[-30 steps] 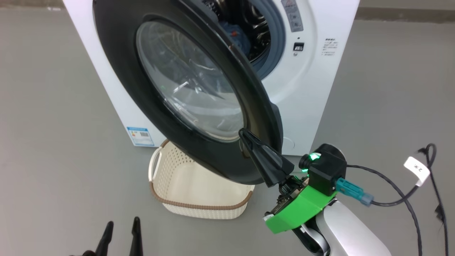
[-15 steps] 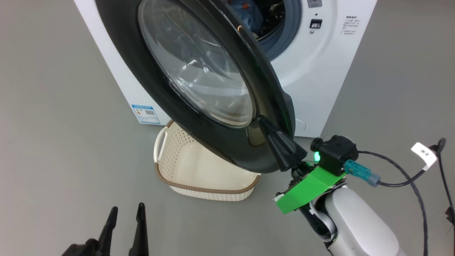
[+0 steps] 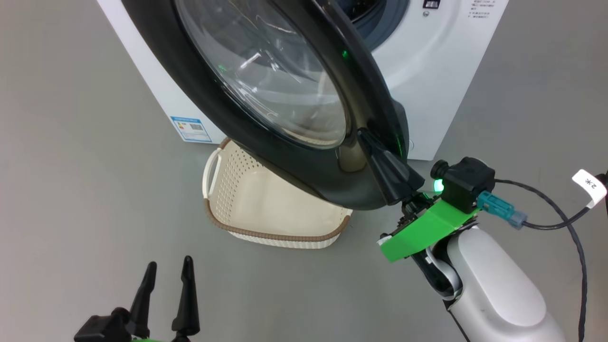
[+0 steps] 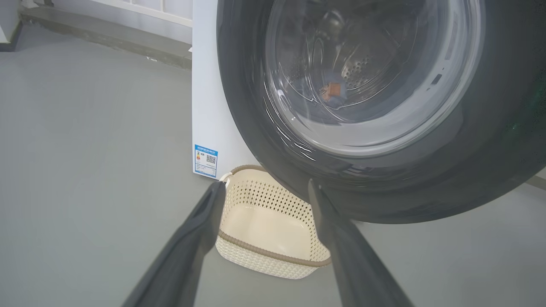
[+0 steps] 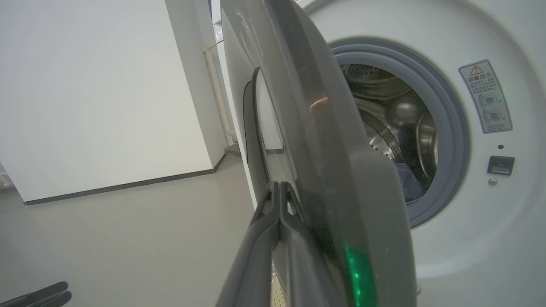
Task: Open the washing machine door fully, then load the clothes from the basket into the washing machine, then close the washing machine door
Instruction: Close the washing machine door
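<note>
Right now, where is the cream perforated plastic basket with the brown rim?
Head view, left of centre: the basket sits on the grey floor before the white washing machine, partly under its round black door, ahead of the left gripper.

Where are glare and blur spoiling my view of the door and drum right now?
Head view: sharp, but white reflection streaks cross the washing machine door glass, with a green glint on its rim. Left wrist view: the left tool looks soft from closeness, and glare on the glass veils the clothes. Right wrist view: the door's near edge is blurred; the drum shows bright highlights.
</note>
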`<state>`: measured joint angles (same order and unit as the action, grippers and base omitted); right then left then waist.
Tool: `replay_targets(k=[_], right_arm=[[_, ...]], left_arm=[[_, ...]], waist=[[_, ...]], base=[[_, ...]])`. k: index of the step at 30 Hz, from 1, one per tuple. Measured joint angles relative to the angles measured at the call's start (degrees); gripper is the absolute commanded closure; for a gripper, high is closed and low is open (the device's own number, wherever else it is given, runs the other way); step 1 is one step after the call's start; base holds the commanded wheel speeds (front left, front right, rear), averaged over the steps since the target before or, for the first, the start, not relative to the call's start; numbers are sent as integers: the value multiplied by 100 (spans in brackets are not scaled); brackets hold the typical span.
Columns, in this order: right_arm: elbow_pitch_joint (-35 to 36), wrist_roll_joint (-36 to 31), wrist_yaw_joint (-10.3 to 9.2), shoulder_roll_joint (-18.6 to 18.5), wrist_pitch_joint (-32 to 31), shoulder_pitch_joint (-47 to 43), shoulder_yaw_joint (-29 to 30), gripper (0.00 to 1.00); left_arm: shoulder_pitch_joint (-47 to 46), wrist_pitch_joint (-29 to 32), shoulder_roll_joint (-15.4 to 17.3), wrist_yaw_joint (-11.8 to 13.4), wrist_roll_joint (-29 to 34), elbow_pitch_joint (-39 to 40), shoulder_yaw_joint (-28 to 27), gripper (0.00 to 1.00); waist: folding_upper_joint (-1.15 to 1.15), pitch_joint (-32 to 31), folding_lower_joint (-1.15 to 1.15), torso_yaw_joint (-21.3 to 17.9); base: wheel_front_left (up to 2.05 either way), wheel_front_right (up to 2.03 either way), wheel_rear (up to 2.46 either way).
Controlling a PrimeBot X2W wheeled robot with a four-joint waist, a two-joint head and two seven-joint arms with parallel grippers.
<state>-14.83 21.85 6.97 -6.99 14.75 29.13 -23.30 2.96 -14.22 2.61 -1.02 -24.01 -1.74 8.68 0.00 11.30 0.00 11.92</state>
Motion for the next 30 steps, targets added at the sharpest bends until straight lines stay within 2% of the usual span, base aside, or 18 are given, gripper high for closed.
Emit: replay_targets(k=[13, 30], right_arm=[[13, 8, 44, -282, 0, 668, 178, 100], [-292, 7, 44, -988, 0, 2529, 246, 100]], left_arm=[[-347, -41, -4, 129, -280, 268, 269, 0], [-1137, -42, -18, 325, -604, 1113, 938, 0]], waist=[[0, 580, 0, -61], [0, 1894, 0, -79]], base=[[0, 0, 0], [0, 0, 0]])
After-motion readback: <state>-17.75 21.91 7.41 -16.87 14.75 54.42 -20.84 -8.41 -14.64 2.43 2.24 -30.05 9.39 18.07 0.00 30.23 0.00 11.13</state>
